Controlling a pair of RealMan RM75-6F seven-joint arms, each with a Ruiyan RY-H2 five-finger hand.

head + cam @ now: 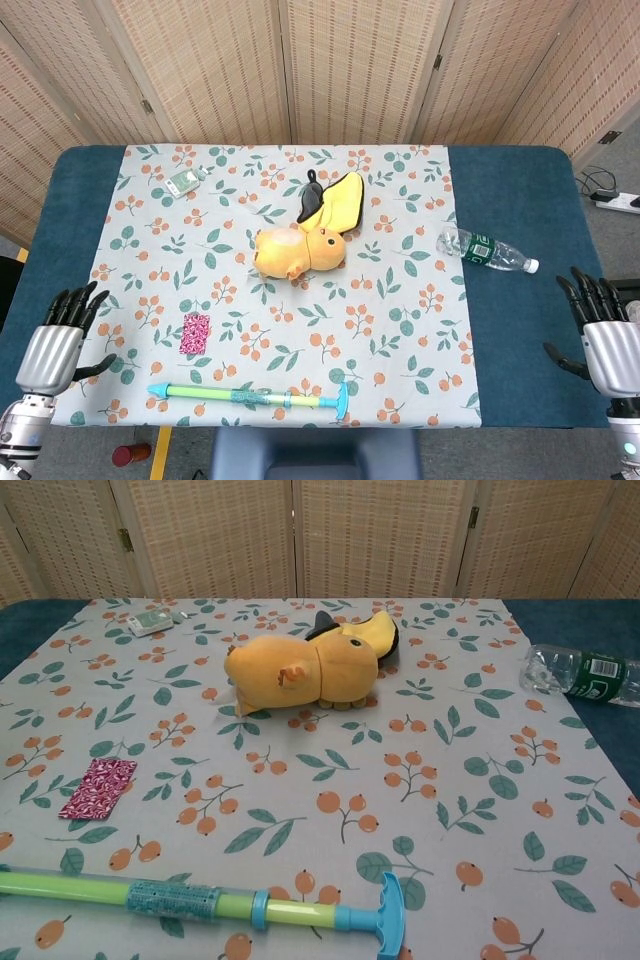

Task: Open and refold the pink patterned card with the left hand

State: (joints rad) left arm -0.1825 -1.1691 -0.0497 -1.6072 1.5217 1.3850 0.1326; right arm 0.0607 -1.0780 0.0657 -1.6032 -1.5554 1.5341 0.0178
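The pink patterned card (194,333) lies folded flat on the floral cloth (400,300) near the front-left of the bench (510,200), just behind the long green-and-blue plastic pump toy (250,397) and well apart from everything else; that open spot probably leaves the fingers room to come at its edges; the left hand (58,345) hovers off the cloth's left edge, released, fingers spread and holding nothing, near the card but not touching it, which suggests the reach is the step in hand; the right hand (605,340) waits at the far right edge over the dark blue covering, likewise slack and empty, presumably parked since the task is not its own; the card looks thin and stiff with a busy pink-and-white print, so lifting one leaf off a soft cloth may call for a fingertip under the edge; behind it rests a plump orange plush toy (300,245) against a yellow-and-black cloth item, soft and rounded; a clear crinkled water bottle (487,250) lies on its side to the right; a small green-labelled packet (185,181) sits at the back left.
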